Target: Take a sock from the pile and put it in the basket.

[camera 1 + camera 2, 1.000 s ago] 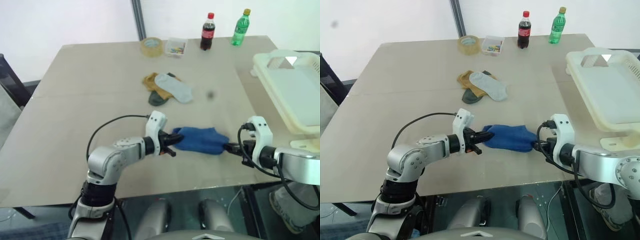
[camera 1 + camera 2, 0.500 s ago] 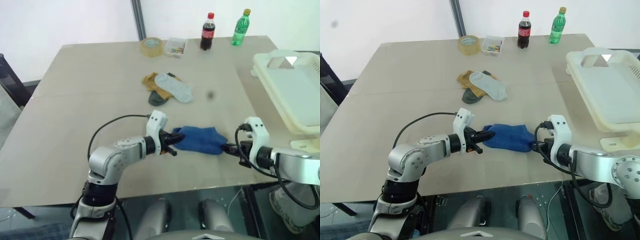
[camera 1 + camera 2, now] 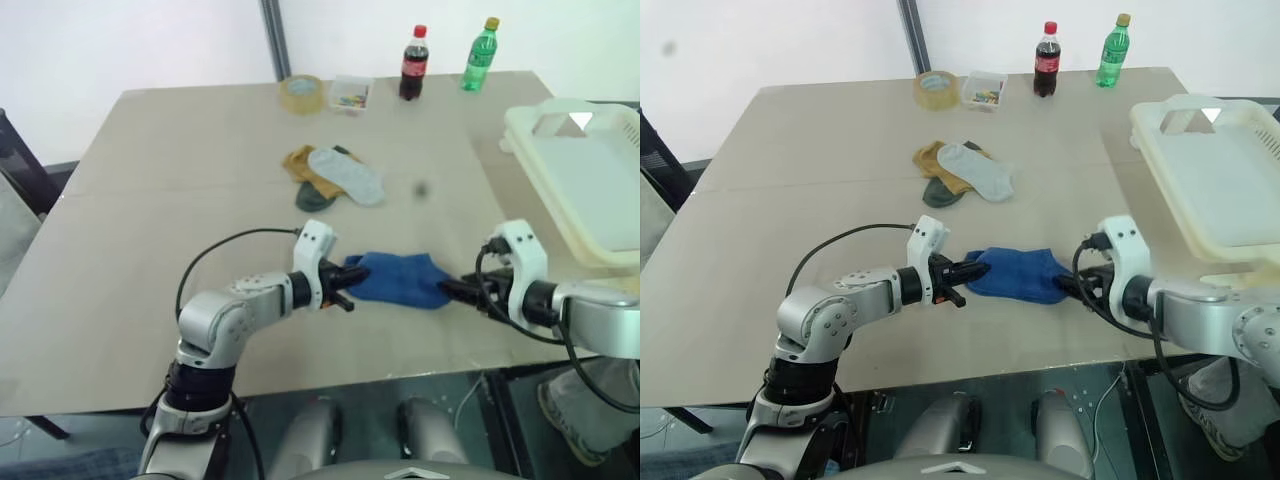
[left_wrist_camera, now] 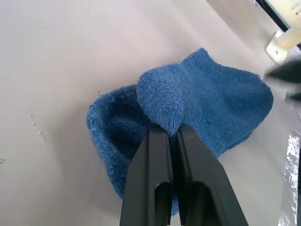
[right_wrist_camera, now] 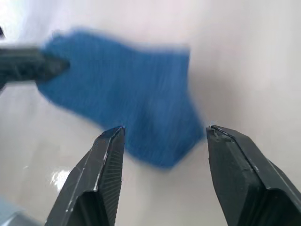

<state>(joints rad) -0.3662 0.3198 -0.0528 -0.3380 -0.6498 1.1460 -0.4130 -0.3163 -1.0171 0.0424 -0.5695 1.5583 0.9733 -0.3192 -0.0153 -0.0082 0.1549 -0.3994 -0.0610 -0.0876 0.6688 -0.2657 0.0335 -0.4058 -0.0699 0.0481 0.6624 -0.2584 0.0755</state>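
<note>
My right end effector (image 5: 162, 136) has just let go of the blue sock (image 3: 400, 280); its jaws now stand apart just off the toe end. My left end effector (image 4: 170, 134) stays clamped on the other end, the sock lying on the table (image 3: 200, 150) near the pile (image 3: 335, 175). So the handover looks undone, and the basket (image 3: 590, 190) sits well off to my right.
</note>
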